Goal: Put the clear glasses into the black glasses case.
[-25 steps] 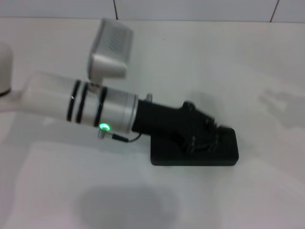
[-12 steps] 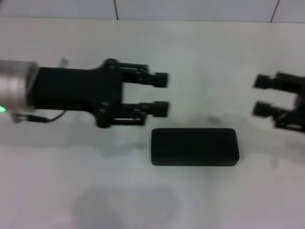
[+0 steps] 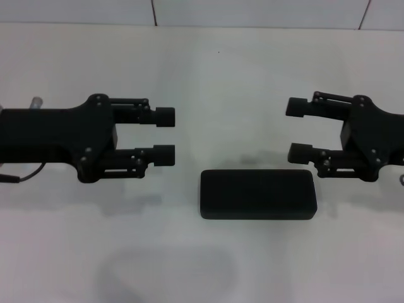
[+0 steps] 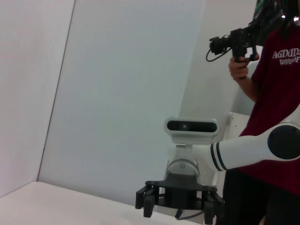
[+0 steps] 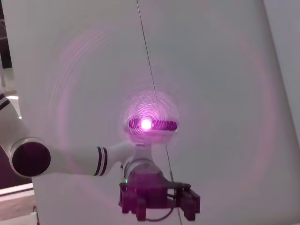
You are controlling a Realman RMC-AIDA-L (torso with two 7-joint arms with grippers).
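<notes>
The black glasses case point(image 3: 257, 194) lies shut and flat on the white table, just in front of the centre. My left gripper point(image 3: 166, 136) hovers to its left and a little behind it, open, with nothing between its fingers. My right gripper point(image 3: 296, 129) faces it from the right, behind the case's right end, also open and empty. The left wrist view shows the right gripper point(image 4: 178, 208) head-on from afar, and the right wrist view shows the left gripper point(image 5: 159, 206) the same way. The clear glasses are out of view.
The white table point(image 3: 208, 69) runs back to a tiled wall. A faint shadow patch point(image 3: 167, 271) lies on the table in front of the case. In the left wrist view a person in a red shirt point(image 4: 276, 93) stands behind the right arm holding a camera.
The left gripper has lifted off the case and pulled back to the left. The right gripper has come further in from the right edge. The case has not moved.
</notes>
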